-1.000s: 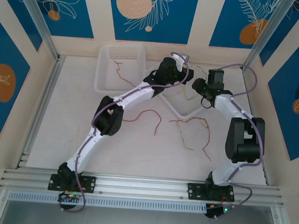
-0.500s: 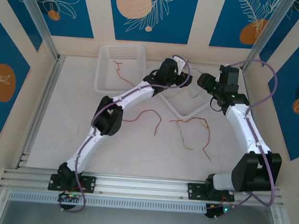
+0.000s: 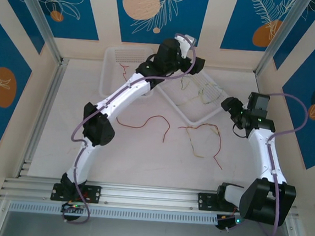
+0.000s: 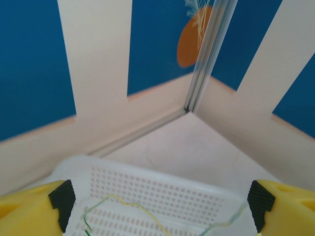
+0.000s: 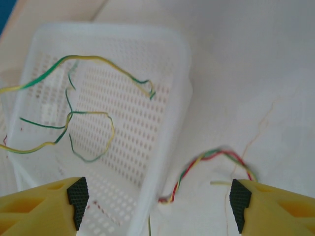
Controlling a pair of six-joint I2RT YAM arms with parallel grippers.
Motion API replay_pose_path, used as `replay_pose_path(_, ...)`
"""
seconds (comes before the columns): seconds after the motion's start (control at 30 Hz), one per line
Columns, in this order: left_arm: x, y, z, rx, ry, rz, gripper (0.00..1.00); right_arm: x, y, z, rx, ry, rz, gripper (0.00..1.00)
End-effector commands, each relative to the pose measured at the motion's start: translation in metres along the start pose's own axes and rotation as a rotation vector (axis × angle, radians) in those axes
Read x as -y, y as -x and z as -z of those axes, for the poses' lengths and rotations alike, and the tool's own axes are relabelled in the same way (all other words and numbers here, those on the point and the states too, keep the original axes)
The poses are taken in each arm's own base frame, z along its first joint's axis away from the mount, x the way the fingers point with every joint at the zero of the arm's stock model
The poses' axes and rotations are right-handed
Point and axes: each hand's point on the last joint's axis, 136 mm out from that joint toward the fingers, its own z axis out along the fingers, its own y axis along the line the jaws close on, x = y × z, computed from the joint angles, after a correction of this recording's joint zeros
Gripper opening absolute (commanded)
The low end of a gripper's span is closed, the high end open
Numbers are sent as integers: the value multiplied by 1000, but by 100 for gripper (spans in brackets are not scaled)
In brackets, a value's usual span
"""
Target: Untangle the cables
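Green-and-yellow cables (image 5: 74, 118) lie loose inside the tilted white basket (image 3: 201, 120); in the top view these cables (image 3: 195, 94) sit between my two grippers. A red-yellow-green twisted cable (image 5: 211, 160) rests on the table just outside the basket rim. That tangle (image 3: 205, 136) and a single red cable (image 3: 146, 120) lie mid-table. My left gripper (image 4: 160, 206) hangs open over the basket's far wall with nothing between its pads. In the top view the left gripper (image 3: 197, 65) is at the back. My right gripper (image 5: 157, 201) is open above the basket's edge, holding nothing, at the basket's right corner (image 3: 227, 105).
A second white basket (image 3: 111, 70) stands at the back left with a short red wire (image 3: 124, 71) in it. Aluminium posts (image 4: 206, 54) and the back wall stand close behind the left gripper. Purple-grey arm cables (image 3: 290, 116) loop beside the right arm.
Both grippers have opened wider. The left arm has lifted toward the back wall, and the right arm has pulled away to the right. Green-yellow cables now lie free in the basket.
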Motion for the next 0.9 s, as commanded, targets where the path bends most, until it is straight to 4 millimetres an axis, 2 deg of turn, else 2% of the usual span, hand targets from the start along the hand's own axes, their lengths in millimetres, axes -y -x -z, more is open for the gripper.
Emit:
replay_pose_path(0.0, -11, -23, 2, -99, 58, -40, 94, -8, -13, 7, -43, 66, -43, 79)
replay_pose_path(0.13, -9, -33, 22, -152, 57, 18, 89, -4, -30, -6, -117, 80, -72, 78)
replay_pose_path(0.27, -8, -43, 61, -146, 65, 63, 89, 6, -48, -30, -204, 76, -106, 74)
replay_pose_path(0.4, -16, -45, 107, -110, 116, 63, 88, 4, -61, -49, -249, 85, -111, 69)
replay_pose_path(0.53, -21, -48, 140, -68, 148, 58, 87, -4, -71, -67, -288, 101, -119, 59)
replay_pose_path(0.57, -22, -50, 146, -70, 157, 53, 86, -6, -73, -72, -293, 101, -119, 55)
replay_pose_path(0.63, -25, -56, 152, -87, 171, 52, 86, -9, -76, -80, -303, 110, -139, 36)
replay_pose_path(0.67, -27, -60, 154, -101, 180, 49, 86, -11, -77, -84, -310, 117, -160, 31)
replay_pose_path(0.8, -33, -73, 160, -128, 211, 46, 85, -16, -73, -92, -283, 105, -218, 20)
replay_pose_path(0.87, -38, -80, 163, -134, 238, 44, 85, -18, -71, -95, -276, 89, -251, 19)
